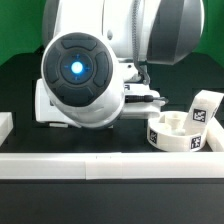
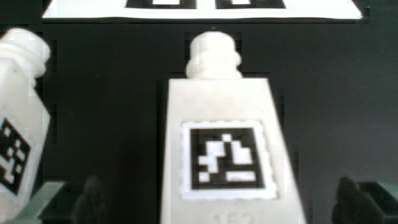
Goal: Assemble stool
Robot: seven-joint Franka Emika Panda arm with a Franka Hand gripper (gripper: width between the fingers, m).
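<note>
Plainly, the tool [image 2: 217, 203] is wide open and holds nothing. Its dark fingers [image 2: 63, 200] flank the near end of a leg block [image 2: 222, 130], apart from it. The block lies flat on the black desk [image 2: 125, 70], tag upward, with a narrow peg [image 2: 214, 50] at its far end. A second leg [image 2: 18, 110] lies near it, and the round seat [image 1: 185, 128] sits at the exterior view's right. The block looks light, rigid and probably slick; its flat long sides at mid-body look the best hold, not the peg.

place: robotics lab | cues: robot arm [image 1: 75, 70], tagged marker board [image 2: 71, 10], black table [image 1: 18, 95]
</note>
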